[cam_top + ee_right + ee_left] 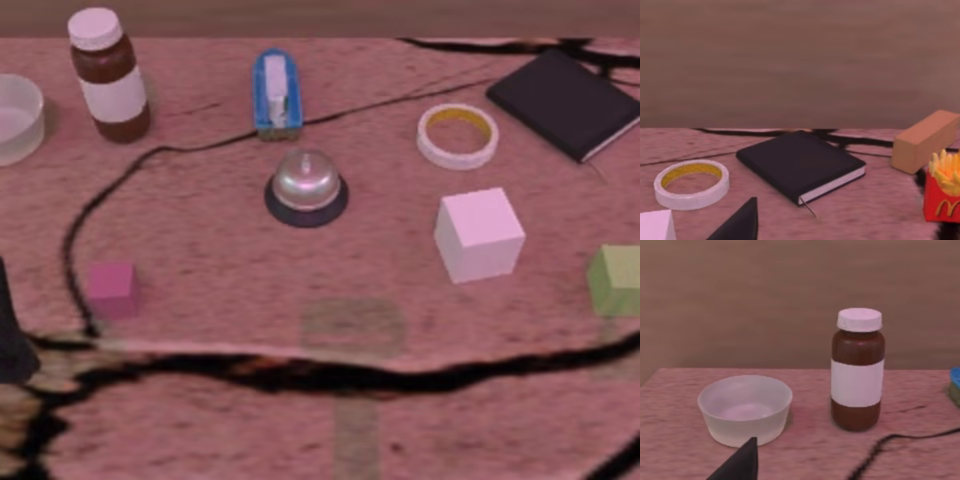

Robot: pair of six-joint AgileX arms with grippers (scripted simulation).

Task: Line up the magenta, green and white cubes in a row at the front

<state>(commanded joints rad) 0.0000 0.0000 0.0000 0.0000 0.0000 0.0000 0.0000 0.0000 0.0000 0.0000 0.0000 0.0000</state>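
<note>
The small magenta cube point(111, 288) sits at the table's left. The large pinkish-white cube point(478, 235) stands right of centre, and one of its corners point(655, 225) shows in the right wrist view. The light green cube point(615, 280) rests at the right edge, partly cut off. My left arm point(12, 335) is a dark shape at the left edge, a short way left of the magenta cube. One dark fingertip point(742, 462) shows in the left wrist view with nothing against it. My right arm is outside the top view, and one fingertip point(742, 222) shows near the white cube, holding nothing.
Along the back stand a clear bowl point(15, 118), a brown bottle point(108, 75), a blue stapler point(277, 93), a tape roll point(457, 135) and a black notebook point(568, 100). A silver bell point(306, 187) sits mid-table. A wooden block point(924, 141) and a fries box point(942, 192) lie beyond the notebook.
</note>
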